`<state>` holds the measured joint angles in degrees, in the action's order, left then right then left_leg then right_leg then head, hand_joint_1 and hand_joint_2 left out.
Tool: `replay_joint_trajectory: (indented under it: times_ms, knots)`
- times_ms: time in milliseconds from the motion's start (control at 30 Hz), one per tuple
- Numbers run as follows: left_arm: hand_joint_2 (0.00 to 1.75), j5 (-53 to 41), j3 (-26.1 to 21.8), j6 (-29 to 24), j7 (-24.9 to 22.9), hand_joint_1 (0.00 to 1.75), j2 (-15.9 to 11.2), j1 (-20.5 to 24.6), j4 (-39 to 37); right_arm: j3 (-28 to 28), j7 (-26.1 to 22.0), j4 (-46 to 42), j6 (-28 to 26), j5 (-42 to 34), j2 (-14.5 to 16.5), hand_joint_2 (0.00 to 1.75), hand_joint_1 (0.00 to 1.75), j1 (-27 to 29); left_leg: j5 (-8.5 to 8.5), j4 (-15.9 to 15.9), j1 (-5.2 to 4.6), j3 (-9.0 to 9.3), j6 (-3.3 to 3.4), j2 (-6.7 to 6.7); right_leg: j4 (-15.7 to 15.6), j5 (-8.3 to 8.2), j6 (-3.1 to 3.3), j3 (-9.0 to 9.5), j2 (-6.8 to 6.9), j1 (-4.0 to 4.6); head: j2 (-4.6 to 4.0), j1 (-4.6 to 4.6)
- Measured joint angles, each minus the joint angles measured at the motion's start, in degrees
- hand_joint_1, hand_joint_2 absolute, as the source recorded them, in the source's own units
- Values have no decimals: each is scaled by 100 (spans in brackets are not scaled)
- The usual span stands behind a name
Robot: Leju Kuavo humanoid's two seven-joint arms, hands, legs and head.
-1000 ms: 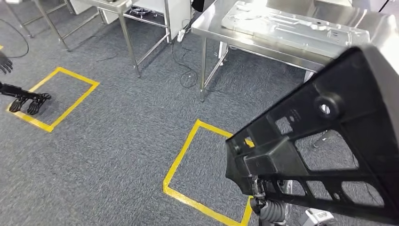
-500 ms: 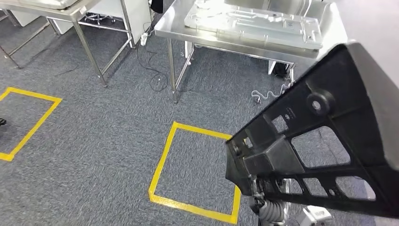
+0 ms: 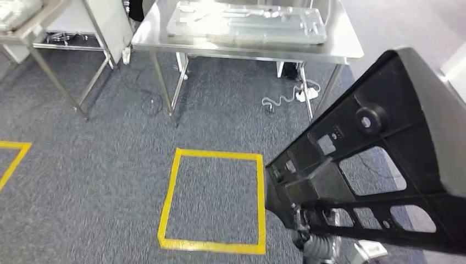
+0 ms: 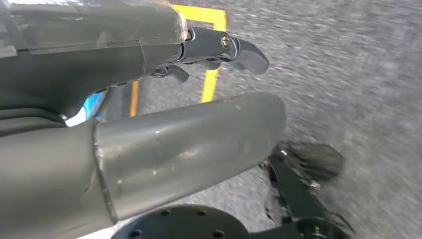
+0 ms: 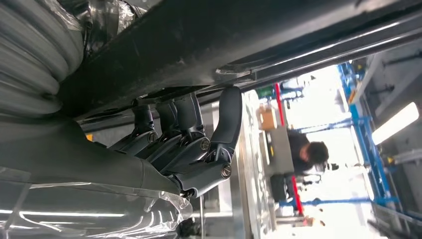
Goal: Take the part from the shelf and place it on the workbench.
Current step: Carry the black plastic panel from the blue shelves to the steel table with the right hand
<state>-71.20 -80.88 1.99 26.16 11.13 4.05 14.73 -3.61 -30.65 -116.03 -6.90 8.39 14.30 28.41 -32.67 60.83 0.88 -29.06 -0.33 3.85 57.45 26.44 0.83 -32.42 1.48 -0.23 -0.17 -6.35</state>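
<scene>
A large black plastic part [image 3: 426,132] with cut-out windows and a round boss fills the right of the head view, carried tilted above the floor. My right hand [image 5: 184,144] grips it from beneath, its dark fingers [image 5: 226,119] pressed against the part's black underside [image 5: 199,45]. The grey ribbed wrist cover [image 3: 316,248] shows under the part's lower end. The steel workbench [image 3: 335,50] stands ahead at the top of the head view. My left hand [image 4: 174,134] hangs over the carpet, fingers [image 4: 234,47] apart from the thumb, holding nothing.
A flat silver metal panel [image 3: 247,21] lies on the workbench. A yellow tape square [image 3: 167,198] marks the grey carpet in front of it. A second steel table [image 3: 30,34] stands at the left. White cables [image 3: 286,99] trail under the bench. A person [image 5: 306,149] is far off.
The camera has swung round: the workbench and yellow square have slid left to the middle of the picture and now face me squarely. The part stays in the same place in my right hand.
</scene>
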Motion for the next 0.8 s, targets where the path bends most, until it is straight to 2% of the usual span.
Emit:
replay_joint_trajectory:
  times_ms: [33, 67, 100, 133, 167, 200, 233, 267, 300, 333, 433, 500, 533, 633, 667, 700, 733, 800]
  knots:
    - [0, -1, 2, 0, 0, 0, -5, -3, 0, -7, 3, 1, -7, 0, 1, 175, 175, -9, -179, 325, 12, -152, -7, -169, -18, -10, 22, 8, -54, -16, 0, 1]
    - [0, -1, 2, 1, 1, 0, -8, -10, 0, -13, 7, 1, -11, 0, 1, 175, 175, -24, -370, 723, 14, -356, -10, -273, -22, -10, 42, 8, -112, -18, 0, 1]
    - [0, -1, 2, 2, 1, 0, -11, -21, 0, -18, 15, 2, -14, 1, 2, 175, 175, -34, -502, 1089, 16, -555, -16, -317, -16, -6, 56, 8, -170, -17, 0, 1]
    - [0, -1, 3, 6, 0, 0, -13, -31, 0, -19, 26, 2, -21, 9, 2, 175, 175, -38, -528, 1311, 17, -696, -23, -335, -7, 5, 62, 13, -228, -15, 0, 1]
    - [0, -1, 3, 14, 0, 0, -15, -40, 0, -21, 37, 3, -31, 25, 2, 175, 175, -40, -432, 1331, 21, -750, -29, -339, 7, 22, 59, 21, -282, -16, 0, 1]
    - [0, 0, 3, 25, 1, 0, -20, -45, 0, -25, 45, 3, -43, 52, 2, 175, 175, -41, -229, 1123, 25, -698, -31, -340, 29, 53, 48, 32, -333, -20, 0, 1]
    - [0, 1, 3, 36, 1, 0, -28, -45, 0, -31, 50, 4, -59, 84, 2, 175, 175, -41, 22, 744, 32, -561, -29, -345, 64, 95, 25, 44, -371, -26, 0, 1]
    - [0, 1, 3, 48, 2, 0, -37, -43, 0, -38, 49, 4, -72, 113, 2, 175, 175, -42, 189, 385, 31, -421, -19, -363, 108, 145, -9, 48, -397, -26, 0, 2]
    - [0, 1, 4, 57, 3, 0, -43, -36, 0, -48, 47, 4, -84, 140, 2, 175, 175, -43, 284, 101, 27, -309, 5, -378, 154, 202, -48, 47, -416, -18, 0, -1]
    - [0, 0, 4, 65, 4, 0, -46, -31, 0, -56, 45, 4, -94, 162, 2, 175, 175, -44, 302, -57, 18, -248, 36, -393, 186, 250, -83, 46, -422, -10, 0, -1]
    - [0, -1, 7, 81, 4, 0, -45, -34, 0, -92, 40, 5, -127, 222, -3, 175, 175, -47, 253, -126, 6, -196, 159, -392, 273, 265, -167, 73, -409, -7, 0, -2]
    - [0, -2, 8, 85, 3, 0, -48, -46, 0, -126, 40, 6, -157, 239, -7, 175, 175, -53, 240, -145, 23, -105, 215, -376, 485, 344, -217, -7, -311, -14, 0, -2]
    - [0, -3, 8, 85, 3, 0, -50, -49, 1, -142, 40, 6, -172, 246, -10, 175, 175, -61, 228, -155, 28, -63, 231, -367, 747, 448, -244, -155, -250, -20, 0, -2]
    - [0, -3, 8, 86, 2, 0, -60, -58, 1, -167, 40, 9, -204, 273, -18, 175, 175, -77, 140, -168, 28, 28, 245, -351, 1733, 823, -291, -856, -176, -32, 0, -4]
    - [0, -3, 8, 89, 2, 0, -62, -64, 1, -172, 40, 11, -209, 278, -22, 175, 175, -76, 92, -169, 28, 77, 240, -349, 1828, 859, -287, -996, -174, -35, 0, -4]
    - [0, -3, 7, 90, 2, 0, -63, -71, 1, -177, 40, 13, -213, 282, -27, 175, 175, -75, 37, -172, 27, 144, 234, -345, 1724, 802, -270, -1037, -174, -33, 0, -4]
    - [0, -3, 7, 93, 2, 0, -63, -77, 0, -182, 40, 15, -215, 286, -31, 175, 175, -75, -26, -177, 26, 220, 228, -340, 1442, 637, -237, -988, -170, -24, 0, -4]
    - [0, -3, 7, 98, 1, 0, -55, -90, 0, -189, 41, 20, -219, 291, -38, 175, 175, -74, -155, -198, 24, 367, 201, -328, 765, 81, -136, -817, -131, 29, 0, -4]
